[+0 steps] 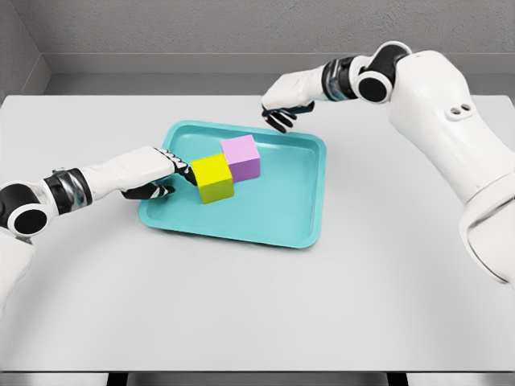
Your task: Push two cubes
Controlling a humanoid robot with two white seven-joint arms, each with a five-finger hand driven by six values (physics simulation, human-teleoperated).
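Left hand (153,173) fingers extended, touching yellow cube (212,178); purple cube (241,158) just beyond; right hand (283,108) loosely curled, empty.

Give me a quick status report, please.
Left hand against yellow cube. Yellow cube touching purple cube, both in tray. Right hand hovering, holding nothing.

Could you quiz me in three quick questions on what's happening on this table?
1. True or false: the yellow cube and the purple cube touch each other.
2. Which hand is at the yellow cube? A) left hand B) right hand C) both
3. Fill in: both cubes sit inside a teal ____.

Key: 1 true, they sit corner to side. 2 A, its fingertips meet the cube's left face, while the right hand hovers by the tray's far rim, holding nothing. 3 tray.
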